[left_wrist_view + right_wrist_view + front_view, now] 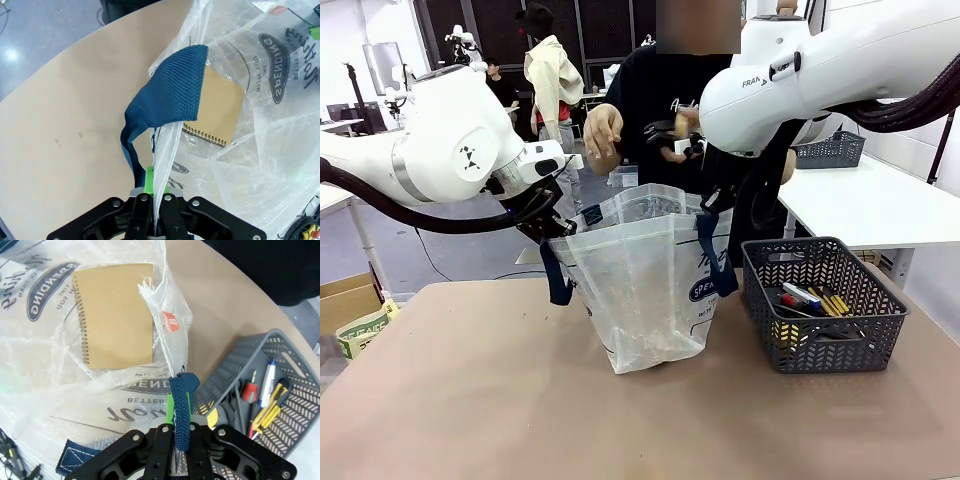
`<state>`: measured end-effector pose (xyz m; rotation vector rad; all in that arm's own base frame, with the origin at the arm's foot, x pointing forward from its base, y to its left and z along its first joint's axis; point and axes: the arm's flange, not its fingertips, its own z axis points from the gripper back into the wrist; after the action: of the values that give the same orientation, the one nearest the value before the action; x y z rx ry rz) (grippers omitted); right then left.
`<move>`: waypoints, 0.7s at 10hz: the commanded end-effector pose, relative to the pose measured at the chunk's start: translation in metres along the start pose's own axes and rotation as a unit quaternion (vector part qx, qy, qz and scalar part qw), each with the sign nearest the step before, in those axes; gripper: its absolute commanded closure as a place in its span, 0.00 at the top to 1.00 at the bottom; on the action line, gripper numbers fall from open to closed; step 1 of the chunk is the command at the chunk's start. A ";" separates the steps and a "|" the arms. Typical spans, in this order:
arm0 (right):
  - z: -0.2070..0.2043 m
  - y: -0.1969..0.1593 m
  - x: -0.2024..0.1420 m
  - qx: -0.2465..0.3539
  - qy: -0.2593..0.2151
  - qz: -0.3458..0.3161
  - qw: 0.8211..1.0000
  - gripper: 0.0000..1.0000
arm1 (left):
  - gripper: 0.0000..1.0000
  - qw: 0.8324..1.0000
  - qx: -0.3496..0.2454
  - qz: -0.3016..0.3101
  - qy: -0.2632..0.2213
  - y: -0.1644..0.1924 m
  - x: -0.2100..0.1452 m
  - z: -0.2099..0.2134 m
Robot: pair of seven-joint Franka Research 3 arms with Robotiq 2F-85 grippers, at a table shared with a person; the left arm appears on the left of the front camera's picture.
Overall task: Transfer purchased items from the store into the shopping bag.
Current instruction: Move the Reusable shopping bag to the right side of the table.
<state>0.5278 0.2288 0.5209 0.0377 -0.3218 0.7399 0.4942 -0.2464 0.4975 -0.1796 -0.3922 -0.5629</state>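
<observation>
The clear shopping bag stands mid-table, held open at its rim from both sides. My left gripper is shut on the bag's plastic edge beside a navy strap. My right gripper is shut on the other strap together with the bag's edge. Inside the bag lies a tan spiral notebook. The dark grey lattice basket sits right of the bag and holds pens and small yellow and red items. The person's hands hover above the bag's far side.
Bare tan table stretches in front and to the left of the bag. A second grey basket stands on a white table at the back right. On the floor at the left sits a cardboard box.
</observation>
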 end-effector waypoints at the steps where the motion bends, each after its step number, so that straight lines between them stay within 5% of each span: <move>1: -0.002 -0.005 -0.004 0.007 0.004 -0.006 1.000 0.00 | 0.00 1.000 -0.006 -0.005 -0.010 0.012 -0.010 0.001; 7: -0.001 0.000 0.000 0.001 0.002 0.000 1.000 0.00 | 0.00 1.000 0.001 0.002 -0.001 0.002 -0.001 0.000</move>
<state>0.5274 0.2296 0.5200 0.0380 -0.3173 0.7423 0.4939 -0.2458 0.4970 -0.1789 -0.3940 -0.5636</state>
